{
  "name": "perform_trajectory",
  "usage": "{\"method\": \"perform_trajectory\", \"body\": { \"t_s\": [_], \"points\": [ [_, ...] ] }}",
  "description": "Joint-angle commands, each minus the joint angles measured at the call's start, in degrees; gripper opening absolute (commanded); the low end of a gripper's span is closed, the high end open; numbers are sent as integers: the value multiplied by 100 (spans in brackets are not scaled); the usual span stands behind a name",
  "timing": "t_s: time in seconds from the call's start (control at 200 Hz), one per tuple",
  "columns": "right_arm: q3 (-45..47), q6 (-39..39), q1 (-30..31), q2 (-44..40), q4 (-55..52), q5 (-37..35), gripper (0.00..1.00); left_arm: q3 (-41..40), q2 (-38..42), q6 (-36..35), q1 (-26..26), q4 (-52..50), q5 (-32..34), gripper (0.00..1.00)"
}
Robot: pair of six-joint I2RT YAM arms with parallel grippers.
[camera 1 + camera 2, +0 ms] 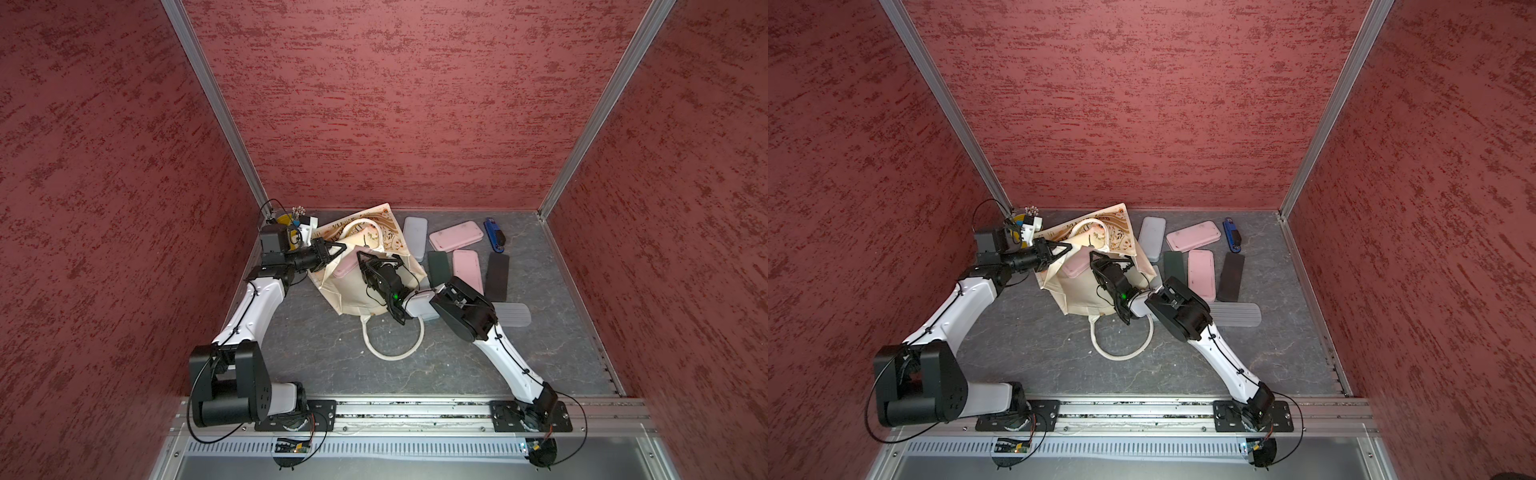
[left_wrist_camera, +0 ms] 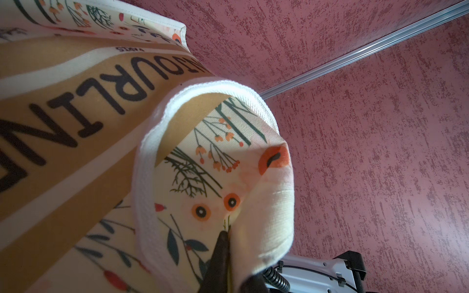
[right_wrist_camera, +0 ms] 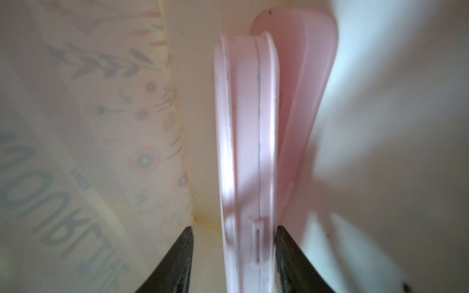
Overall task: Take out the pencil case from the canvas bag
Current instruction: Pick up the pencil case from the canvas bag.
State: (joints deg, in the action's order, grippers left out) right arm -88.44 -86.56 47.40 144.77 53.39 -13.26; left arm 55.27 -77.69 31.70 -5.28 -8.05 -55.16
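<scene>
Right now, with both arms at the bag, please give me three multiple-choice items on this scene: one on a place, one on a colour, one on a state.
1. Where is the pencil case that the right gripper straddles?
A) lying outside the bag
B) inside the canvas bag
C) lifted in the air above it

2. What colour is that case?
A) pink
B) dark green
C) blue

3. The left gripper is:
A) wide open, holding nothing
B) shut on the bag's cloth at its mouth
C) out of sight in every view

Key:
1 B, the bag's cloth walls surround it in the right wrist view.
2 A, its shell is plainly pink.
3 B, the left wrist view shows the closed fingers pinching printed cloth.
</scene>
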Motion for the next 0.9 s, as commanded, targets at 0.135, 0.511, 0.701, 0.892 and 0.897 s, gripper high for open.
{"method": "perform_trajectory", "body": {
  "t_s": [0.135, 0.511, 0.701, 0.892, 0.897],
  "points": [
    [-343, -65, -31, 207, 282, 362, 52, -33, 19, 82, 43, 77, -182, 3],
    [-743, -155, -38, 529, 207, 700, 52, -42, 8, 105, 53, 128, -225, 3],
    [-835, -117, -57, 618, 356, 753, 51, -38, 0, 101, 71, 134, -224, 3],
    [-933, -30, -65, 684, 611, 799, 49, -40, 0, 100, 80, 130, -237, 4],
    [-944, -33, -64, 684, 611, 799, 49, -41, 0, 100, 80, 130, -239, 4]
  ]
}}
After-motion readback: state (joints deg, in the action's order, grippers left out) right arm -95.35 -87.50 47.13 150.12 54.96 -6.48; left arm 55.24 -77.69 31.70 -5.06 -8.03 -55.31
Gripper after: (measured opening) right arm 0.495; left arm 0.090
